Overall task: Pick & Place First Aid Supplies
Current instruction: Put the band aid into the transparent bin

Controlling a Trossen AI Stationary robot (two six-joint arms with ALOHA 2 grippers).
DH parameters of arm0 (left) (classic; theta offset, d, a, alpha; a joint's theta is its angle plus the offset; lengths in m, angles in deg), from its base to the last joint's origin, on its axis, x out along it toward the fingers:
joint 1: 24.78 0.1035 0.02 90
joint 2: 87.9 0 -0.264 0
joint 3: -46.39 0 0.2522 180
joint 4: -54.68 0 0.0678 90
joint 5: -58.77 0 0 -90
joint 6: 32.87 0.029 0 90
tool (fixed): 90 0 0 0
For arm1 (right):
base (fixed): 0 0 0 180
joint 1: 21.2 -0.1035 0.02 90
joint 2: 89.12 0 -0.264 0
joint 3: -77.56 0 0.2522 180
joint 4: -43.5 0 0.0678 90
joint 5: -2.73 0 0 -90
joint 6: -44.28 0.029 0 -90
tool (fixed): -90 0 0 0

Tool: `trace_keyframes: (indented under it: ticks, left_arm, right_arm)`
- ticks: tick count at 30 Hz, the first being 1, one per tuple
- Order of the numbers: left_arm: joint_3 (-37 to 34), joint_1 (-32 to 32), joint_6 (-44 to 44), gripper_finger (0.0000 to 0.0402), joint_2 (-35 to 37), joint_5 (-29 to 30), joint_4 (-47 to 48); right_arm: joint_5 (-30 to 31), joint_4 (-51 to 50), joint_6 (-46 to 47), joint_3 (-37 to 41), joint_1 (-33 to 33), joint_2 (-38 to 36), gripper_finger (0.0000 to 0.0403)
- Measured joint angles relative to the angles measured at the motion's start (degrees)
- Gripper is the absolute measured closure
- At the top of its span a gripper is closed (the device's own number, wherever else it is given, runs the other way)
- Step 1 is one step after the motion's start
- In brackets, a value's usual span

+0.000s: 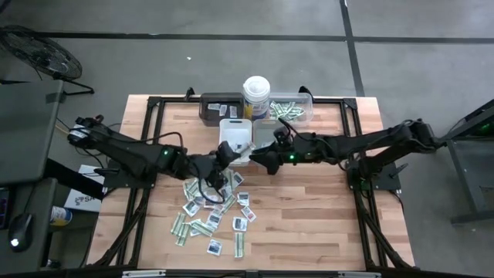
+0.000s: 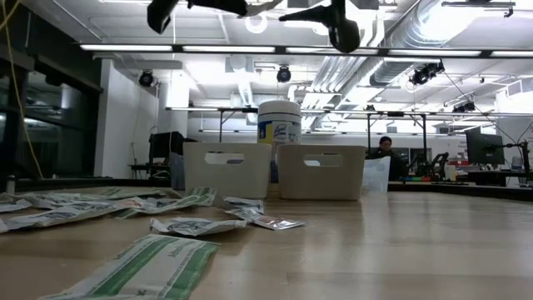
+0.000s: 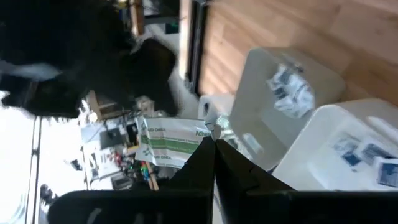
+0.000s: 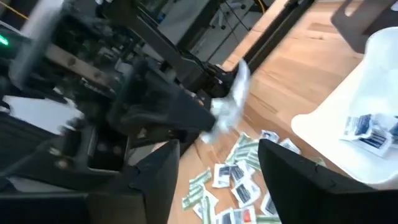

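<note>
The first aid supplies (image 1: 210, 212) lie as a loose pile of white sachets and green-and-white strips on the near middle of the wooden table. My left gripper (image 1: 225, 157) hangs above the pile's far edge, beside a white tray (image 1: 225, 127), shut on one green-and-white strip (image 3: 171, 142). Facing it from the right, my right gripper (image 1: 259, 160) is open with nothing between its fingers (image 4: 163, 171). In the right wrist view the left gripper and its strip (image 4: 231, 99) show just ahead. My left gripper pinches the strip by one end (image 3: 205, 133) between its two fingertips. The rest of the strip sticks out beyond the fingers, clear of the table and the pile.
A dark tray (image 1: 218, 108), a tall white canister (image 1: 255, 96) and a clear tray (image 1: 292, 110) holding strips stand along the far edge. The white tray holds a few sachets (image 3: 289, 90). Bare wood lies to the right of the pile.
</note>
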Motion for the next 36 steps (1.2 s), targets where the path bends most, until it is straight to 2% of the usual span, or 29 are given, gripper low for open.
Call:
trace_keyframes:
  ticks: [4, 7, 14, 23, 31, 36]
  left_arm:
    - [0.0, 0.9, 0.1, 0.0401, 0.0, -0.4, 0.0]
    - [0.0, 0.8, 1.2, 0.0401, 0.0, -1.2, -0.4]
    - [0.0, 0.8, 1.4, 0.0401, 0.0, -1.3, -0.5]
    - [0.0, 0.8, 1.0, 0.0401, 0.0, -1.2, -0.5]
    - [0.0, 0.8, 1.0, 0.0401, 0.0, -1.2, -0.4]
    - [0.0, 0.8, 1.0, 0.0401, 0.1, -1.2, -0.4]
  right_arm:
    - [0.8, 1.2, 0.2, 0.0, 0.3, 0.9, 0.0169]
    - [3.6, 3.2, -0.2, 0.0, 0.3, 1.1, 0.0163]
    - [3.8, 3.8, -0.4, 0.0, 1.8, 0.9, 0.0175]
    - [-0.7, 3.4, -0.4, 0.0, 3.1, 0.9, 0.0244]
    - [1.0, 2.1, -1.5, 0.0, 3.0, 0.9, 0.0299]
    - [1.6, 2.1, -1.9, 0.0, 3.0, 0.9, 0.0352]
